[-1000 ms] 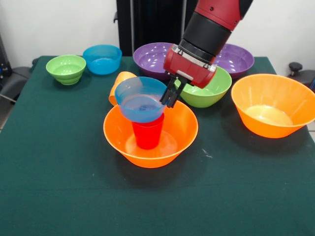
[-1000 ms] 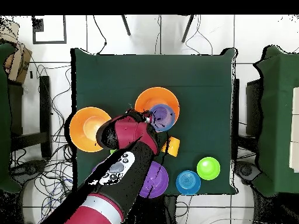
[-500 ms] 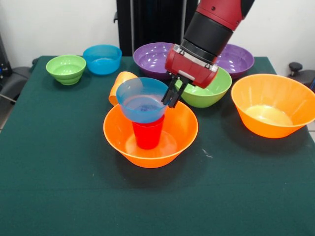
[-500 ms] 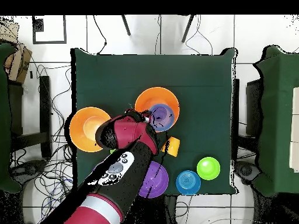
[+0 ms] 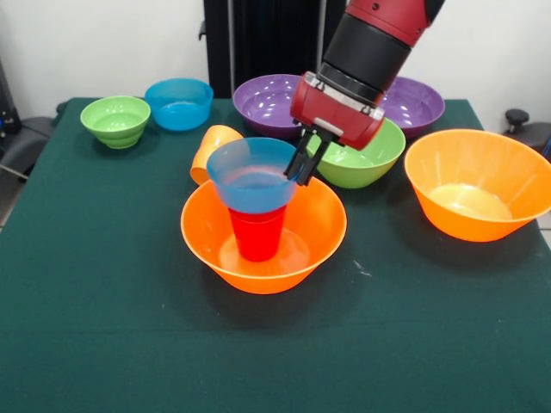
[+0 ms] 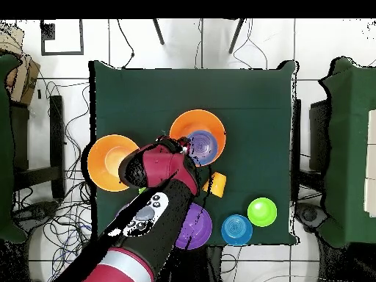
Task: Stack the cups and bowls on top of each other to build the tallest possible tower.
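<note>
Grip: gripper (image 5: pixel 304 166) pinches the blue bowl (image 5: pixel 251 175) at its rim.
Position: bowl sits atop the red cup (image 5: pixel 257 232) inside the orange bowl (image 5: pixel 263 231).
Risk: an off-centre release would likely tip bowl and cup.

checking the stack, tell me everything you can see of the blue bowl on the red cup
The blue bowl is small, round and of translucent glossy plastic, mouth up and almost level. It sits on top of the upright red cup, which stands inside the large orange bowl in mid-table. The gripper grips its rim on the side toward the medium green bowl. Nothing else touches it.
</note>
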Action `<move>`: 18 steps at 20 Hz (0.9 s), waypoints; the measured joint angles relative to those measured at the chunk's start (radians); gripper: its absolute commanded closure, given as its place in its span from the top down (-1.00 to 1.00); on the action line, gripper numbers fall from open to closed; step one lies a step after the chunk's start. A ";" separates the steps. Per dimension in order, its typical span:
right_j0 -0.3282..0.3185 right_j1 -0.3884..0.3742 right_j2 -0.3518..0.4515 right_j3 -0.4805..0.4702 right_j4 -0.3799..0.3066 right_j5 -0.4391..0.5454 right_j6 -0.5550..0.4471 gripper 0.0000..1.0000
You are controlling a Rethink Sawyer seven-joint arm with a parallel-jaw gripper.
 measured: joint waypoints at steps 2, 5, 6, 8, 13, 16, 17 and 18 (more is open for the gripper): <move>0.000 -0.006 0.000 0.001 0.000 0.000 0.000 -1.00; -0.001 -0.012 0.001 0.001 0.000 0.000 0.000 1.00; -0.001 -0.013 0.001 0.002 0.000 0.000 0.000 1.00; -0.003 -0.014 0.003 0.002 0.000 0.000 0.000 1.00; -0.004 -0.020 0.004 0.005 0.000 0.000 0.000 1.00; -0.006 -0.032 0.006 0.007 0.000 0.000 0.000 1.00; -0.007 -0.035 0.007 0.008 0.000 0.000 0.000 1.00; -0.007 -0.036 0.007 0.008 0.000 0.000 0.000 1.00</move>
